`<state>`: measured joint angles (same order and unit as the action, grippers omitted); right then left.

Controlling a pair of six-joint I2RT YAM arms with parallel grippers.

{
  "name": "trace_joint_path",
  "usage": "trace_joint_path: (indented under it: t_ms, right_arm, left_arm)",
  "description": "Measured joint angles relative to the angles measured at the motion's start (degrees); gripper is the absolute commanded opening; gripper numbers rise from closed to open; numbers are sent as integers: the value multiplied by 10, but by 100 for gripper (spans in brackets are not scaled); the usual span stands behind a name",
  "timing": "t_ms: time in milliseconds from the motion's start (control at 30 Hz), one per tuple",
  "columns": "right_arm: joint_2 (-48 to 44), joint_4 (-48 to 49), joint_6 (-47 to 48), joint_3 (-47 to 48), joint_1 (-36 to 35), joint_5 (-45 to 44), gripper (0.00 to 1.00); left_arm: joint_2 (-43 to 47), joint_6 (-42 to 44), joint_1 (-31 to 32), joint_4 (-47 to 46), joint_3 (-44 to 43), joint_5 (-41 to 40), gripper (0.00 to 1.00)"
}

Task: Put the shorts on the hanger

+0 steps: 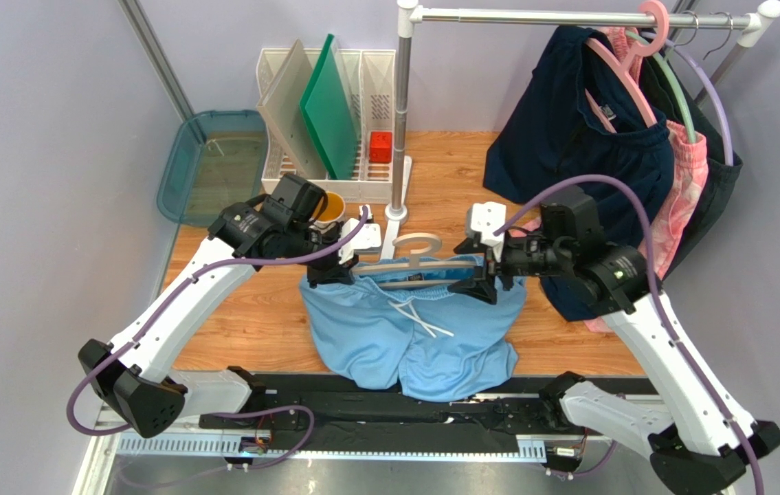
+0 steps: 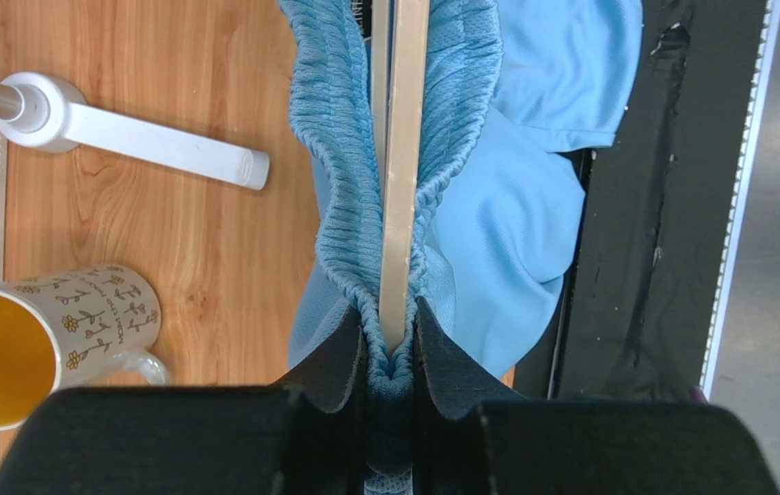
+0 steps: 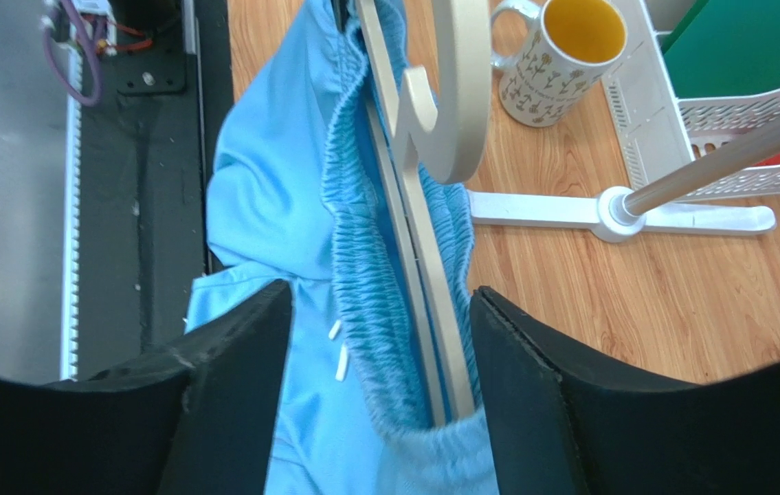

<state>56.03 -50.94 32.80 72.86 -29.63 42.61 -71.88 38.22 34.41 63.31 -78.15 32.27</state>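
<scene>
The sky-blue shorts (image 1: 404, 330) are held up above the wooden table with their gathered waistband stretched over the cream hanger (image 1: 417, 248). My left gripper (image 1: 330, 270) is shut on the left end of the waistband with the hanger bar (image 2: 401, 186) between the two folds of fabric (image 2: 497, 206). My right gripper (image 1: 482, 278) is open, its fingers either side of the right end of the waistband (image 3: 260, 206) and hanger bar (image 3: 435, 314). The hanger's hook points towards the clothes rack. The white drawstring hangs on the front of the shorts.
A mug with yellow inside (image 1: 330, 206) stands just behind my left gripper. The clothes rack's pole (image 1: 402, 113) and white foot (image 2: 136, 139) are behind the hanger. A dish rack (image 1: 363, 155), a teal bin (image 1: 208, 165) and hung navy (image 1: 580, 134) and pink (image 1: 688, 186) garments stand behind.
</scene>
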Motion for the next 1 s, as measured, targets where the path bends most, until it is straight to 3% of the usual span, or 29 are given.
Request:
trace_joint_path:
  t_ms: [167,400,567,733,1000]
  right_arm:
    - [34,4,50,-24,-18,-73,54]
    - [-8,-46,121,-35,-14,-143,50]
    - [-19,-75,135,-17,-14,-125,60]
    - [27,-63,108,38,-20,-89,61]
    - [58,-26,73,51,-62,-51,45]
  left_arm:
    - [4,1,0,14,-10,9,0]
    - [32,9,0,26,-10,9,0]
    - [29,12,0,28,-12,25,0]
    - [4,13,1,36,-38,33,0]
    - [-6,8,1,35,-53,41,0]
